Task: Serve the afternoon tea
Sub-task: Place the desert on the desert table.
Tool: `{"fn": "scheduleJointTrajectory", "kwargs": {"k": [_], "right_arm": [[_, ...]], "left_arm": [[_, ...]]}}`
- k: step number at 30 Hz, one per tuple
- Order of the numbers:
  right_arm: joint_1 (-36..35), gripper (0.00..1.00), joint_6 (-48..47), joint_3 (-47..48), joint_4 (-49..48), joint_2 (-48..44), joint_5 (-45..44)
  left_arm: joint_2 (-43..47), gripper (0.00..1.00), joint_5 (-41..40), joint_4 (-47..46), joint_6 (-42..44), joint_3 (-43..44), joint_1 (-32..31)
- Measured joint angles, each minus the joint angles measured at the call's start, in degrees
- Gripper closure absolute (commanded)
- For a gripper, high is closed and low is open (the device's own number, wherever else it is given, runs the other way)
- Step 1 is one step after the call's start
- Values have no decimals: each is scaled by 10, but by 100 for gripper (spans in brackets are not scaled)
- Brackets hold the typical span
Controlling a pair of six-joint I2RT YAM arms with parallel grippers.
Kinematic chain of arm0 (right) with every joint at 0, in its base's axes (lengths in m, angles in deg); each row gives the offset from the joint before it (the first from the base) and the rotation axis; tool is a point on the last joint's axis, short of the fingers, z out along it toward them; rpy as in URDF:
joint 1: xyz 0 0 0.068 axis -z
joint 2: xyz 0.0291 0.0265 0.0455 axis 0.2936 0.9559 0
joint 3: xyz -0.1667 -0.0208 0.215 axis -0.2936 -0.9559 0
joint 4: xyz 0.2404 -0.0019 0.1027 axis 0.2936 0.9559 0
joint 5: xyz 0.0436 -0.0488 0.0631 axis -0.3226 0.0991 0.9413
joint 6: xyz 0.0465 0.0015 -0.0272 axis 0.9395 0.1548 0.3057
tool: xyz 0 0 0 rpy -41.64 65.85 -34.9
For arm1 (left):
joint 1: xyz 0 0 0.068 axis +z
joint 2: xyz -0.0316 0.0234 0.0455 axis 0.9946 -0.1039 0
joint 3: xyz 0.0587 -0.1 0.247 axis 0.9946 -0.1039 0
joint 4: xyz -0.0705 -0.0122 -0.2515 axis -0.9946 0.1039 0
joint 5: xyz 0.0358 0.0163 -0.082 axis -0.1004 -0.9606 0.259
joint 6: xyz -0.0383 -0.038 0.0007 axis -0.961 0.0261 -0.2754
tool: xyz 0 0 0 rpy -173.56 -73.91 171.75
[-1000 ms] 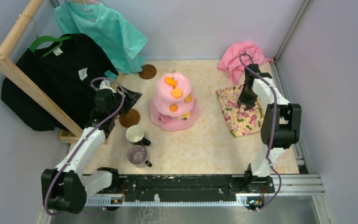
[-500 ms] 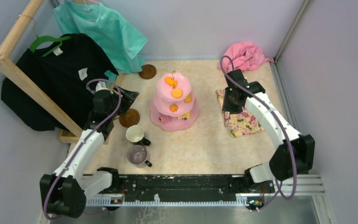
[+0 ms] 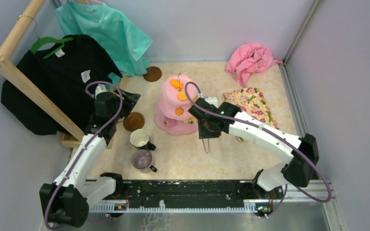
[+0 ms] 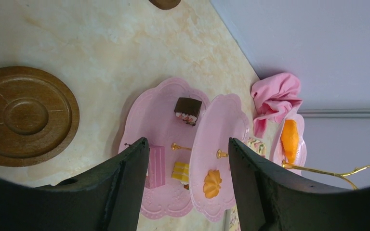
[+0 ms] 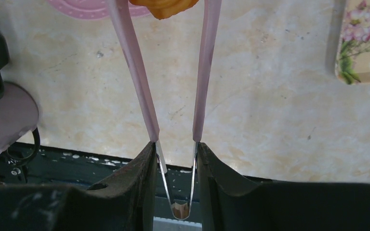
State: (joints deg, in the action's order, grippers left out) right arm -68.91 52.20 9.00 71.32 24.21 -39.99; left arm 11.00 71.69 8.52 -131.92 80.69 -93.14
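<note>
Desk: Right arm status?

Op: I read the right gripper [image 5: 176, 147] as clamped on pink-handled tongs [image 5: 136, 72]. The fingers press the two arms just past the metal hinge, and the tongs run straight out ahead of them.

Desk: Anything in the tongs?

Op: An orange-yellow snack [image 5: 164, 7] sits between the arms at their far end, cut off by the top edge of the wrist view. I cannot tell whether the tips pinch it. The rim of the pink three-tier cake stand [image 5: 84, 6] shows ahead of the gripper, slightly left. In the top view the gripper is just beside the bottom tier.

Desk: Mugs, mat?

Op: The grey-purple mug [image 5: 5, 120] is off to that gripper's left, with the white mug [image 3: 139, 138] just beside it. The floral mat [image 5: 366, 43] lies ahead to the right.

Desk: Left arm?

Op: The left gripper [image 4: 187, 144] has its fingers apart with nothing between them, and it is held off the table. The stand is ahead of it:
- Bottom tier: a brown cake piece [image 4: 188, 108], a pink slice [image 4: 155, 166] and a yellow piece [image 4: 180, 171].
- Middle tier: an orange cookie [image 4: 212, 184].
- Top tier: an orange snack [image 4: 289, 137] by the gold loop [image 4: 347, 173].

One brown round saucer [image 4: 26, 115] lies near, off the gripper's left finger. A second saucer [image 3: 152, 73] is farther ahead, and the pink cloth [image 4: 274, 96] is beyond the stand
</note>
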Motion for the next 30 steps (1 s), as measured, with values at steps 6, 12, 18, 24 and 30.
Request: {"fn": "scheduleJointTrajectory", "kwargs": {"k": [6,12,18,24,30], "right_arm": [[-76,92,39,65,3,86,-26],[-109,93,50,153,6,166,-39],[-116,94,50,256,-4,261,-45],[-117,96,54,322,-4,325,-45],[-116,98,75,424,19,393,-47]], "left_arm": [[6,33,-33,17,0,20,0],[-5,33,-61,32,-16,35,1],[-36,33,-84,42,-48,44,3],[-48,33,-105,49,-52,65,5],[-49,33,-125,52,-43,80,8]]}}
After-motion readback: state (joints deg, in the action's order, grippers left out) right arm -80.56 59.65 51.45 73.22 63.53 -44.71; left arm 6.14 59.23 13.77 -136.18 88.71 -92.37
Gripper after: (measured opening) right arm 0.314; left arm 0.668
